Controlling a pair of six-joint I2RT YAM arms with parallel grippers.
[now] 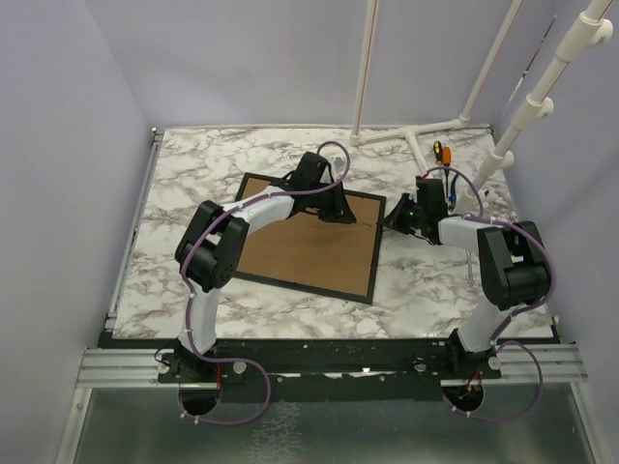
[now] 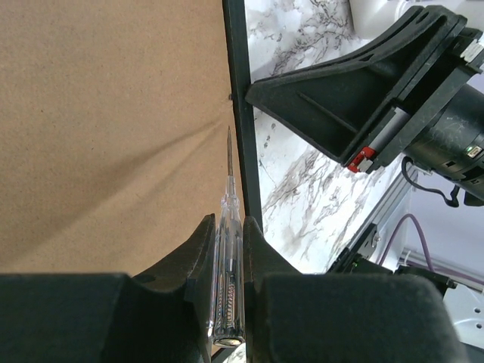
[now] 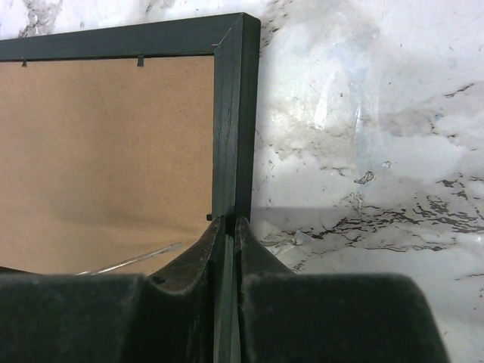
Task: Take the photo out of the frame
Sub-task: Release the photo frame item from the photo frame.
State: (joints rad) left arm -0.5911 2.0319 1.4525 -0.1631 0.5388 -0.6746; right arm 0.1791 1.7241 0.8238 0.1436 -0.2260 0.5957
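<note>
The large rectangular picture frame with a thin black border (image 3: 231,113) lies face down on the white-and-grey marbled bench (image 1: 193,164). Its brown fibreboard backing board (image 2: 113,128) is turned up, so the photo is hidden beneath it and shows in no view. The right end effector (image 3: 227,227) is clamped on the frame's right-hand rail near the far corner, apparently steadying it. The left end effector (image 2: 227,233) is clamped on a slim clear-handled screwdriver (image 2: 228,204). Its metal tip hovers just beside the rail's inner edge, close to one of the small metal tabs (image 2: 229,96) pinning the board. The board looks thin and somewhat flexible, with a shadow running towards that tab, and the tabs probably need bending back before it will lift. The frame seems light and stiff but may hold glass, so any prying should be gentle. The photo, once exposed, is probably thin, limp and easily creased or scratched. Taking it by a bare edge or corner, with the tool kept off its surface, seems safest.
</note>
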